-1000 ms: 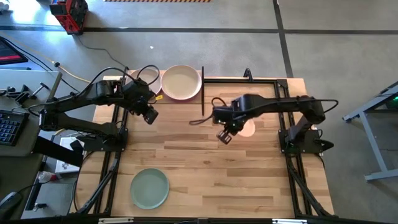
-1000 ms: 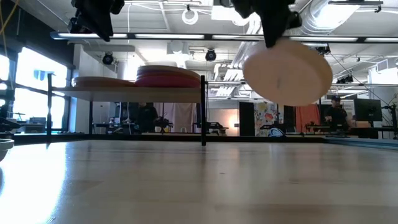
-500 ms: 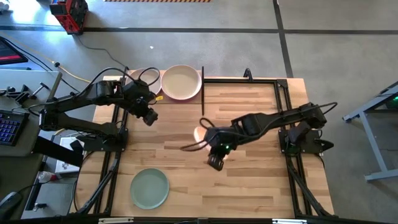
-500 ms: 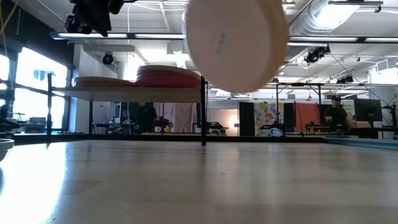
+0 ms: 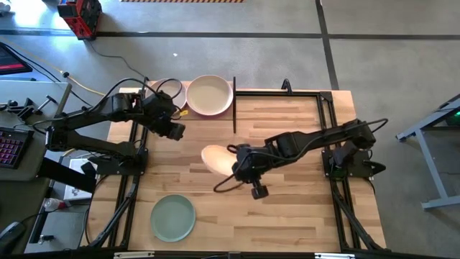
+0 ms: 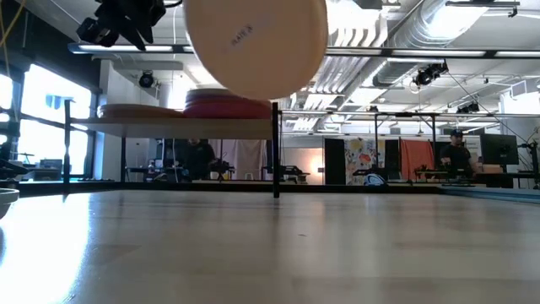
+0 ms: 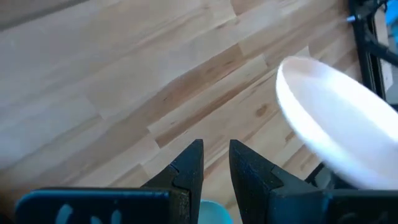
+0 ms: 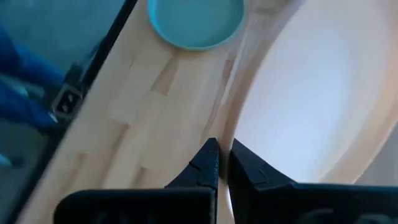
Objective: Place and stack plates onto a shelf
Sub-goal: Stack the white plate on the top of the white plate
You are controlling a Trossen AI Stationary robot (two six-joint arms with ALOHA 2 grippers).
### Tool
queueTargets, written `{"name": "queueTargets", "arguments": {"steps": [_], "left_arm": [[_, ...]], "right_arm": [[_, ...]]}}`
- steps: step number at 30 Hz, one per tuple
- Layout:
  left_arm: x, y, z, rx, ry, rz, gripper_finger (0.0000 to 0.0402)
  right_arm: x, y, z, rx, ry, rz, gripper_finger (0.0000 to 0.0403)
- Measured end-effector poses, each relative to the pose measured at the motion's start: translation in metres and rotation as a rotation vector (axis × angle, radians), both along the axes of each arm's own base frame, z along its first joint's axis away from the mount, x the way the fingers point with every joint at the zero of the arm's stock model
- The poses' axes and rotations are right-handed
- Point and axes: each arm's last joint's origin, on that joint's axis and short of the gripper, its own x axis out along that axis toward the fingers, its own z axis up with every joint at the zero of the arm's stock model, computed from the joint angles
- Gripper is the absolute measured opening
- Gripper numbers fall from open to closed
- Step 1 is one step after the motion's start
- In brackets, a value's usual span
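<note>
Counter: slatted wood, centre of the high view.
Shelf: upper left; stacked plates already on it.
Mint plate: lower left on the counter, not yet shelved.
Cream plate: mid-frame, airborne.
Right hand: clamped shut on the cream plate's rim.
Left hand: near the shelf, fingers slightly parted, empty.

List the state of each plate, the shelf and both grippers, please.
Cream plate: held tilted above the table by the right gripper.
Green plate: flat on the table.
Shelf: holds stacked plates.
Left gripper: empty, slightly open, in the air beside the shelf.
</note>
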Motion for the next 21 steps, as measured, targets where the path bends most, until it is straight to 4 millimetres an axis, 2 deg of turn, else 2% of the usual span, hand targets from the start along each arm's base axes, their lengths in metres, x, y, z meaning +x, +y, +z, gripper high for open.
{"name": "queueTargets", "arguments": {"steps": [5,12,21], "left_arm": [[0.0017,-0.0004,-0.0011,-0.046,0.005,0.044,0.0065],[0.0033,-0.0029,-0.0015,-0.167,0.001,0.091,0.0065],[0.0045,-0.0034,-0.0012,-0.260,0.000,0.188,0.0065]], "right_arm": [[0.0029,0.0008,-0.0046,-0.129,-0.031,0.140,0.0000],[0.0032,0.0032,-0.0068,-0.458,-0.083,0.325,0.0000],[0.0005,-0.0051,-0.0097,-0.661,-0.041,0.513,0.0000]]}}
